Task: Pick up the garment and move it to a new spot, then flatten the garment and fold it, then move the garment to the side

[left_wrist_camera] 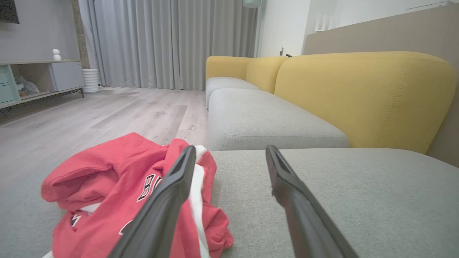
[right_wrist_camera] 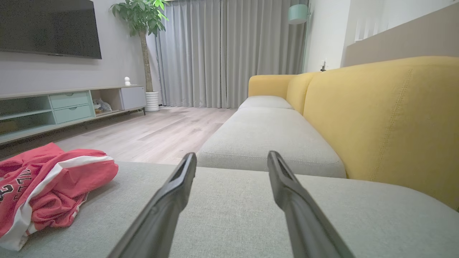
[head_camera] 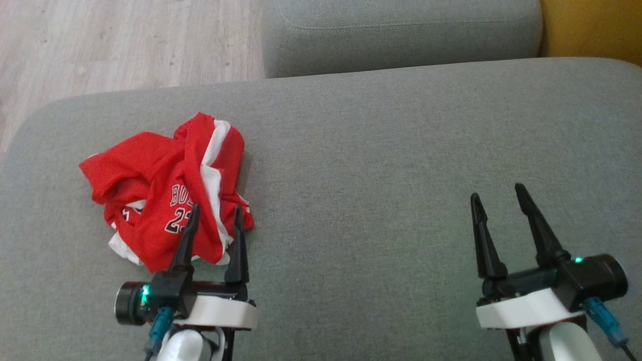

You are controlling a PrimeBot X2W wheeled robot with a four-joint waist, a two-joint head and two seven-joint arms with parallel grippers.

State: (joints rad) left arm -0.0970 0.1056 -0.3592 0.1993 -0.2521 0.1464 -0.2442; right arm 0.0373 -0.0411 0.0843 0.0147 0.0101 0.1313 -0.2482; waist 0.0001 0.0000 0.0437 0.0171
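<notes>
sofa (head_camera: 381,150): one; grey seat cushions, yellow back | jersey (head_camera: 160,190): one; red with white trim, crumpled on the seat's left part; reads "BU…" and "23" | left gripper (head_camera: 215,210): one; spread wide, empty; fingertips over the jersey's near edge | right gripper (head_camera: 496,193): one; spread wide, empty; well apart from the jersey

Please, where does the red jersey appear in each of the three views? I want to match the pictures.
Head view: jersey left of centre, crumpled, just beyond the left tool.
Left wrist view: lower left, partly behind a finger.
Right wrist view: far lower left edge.
Shared landmark: the far grey cushion, ahead in every view.
</notes>
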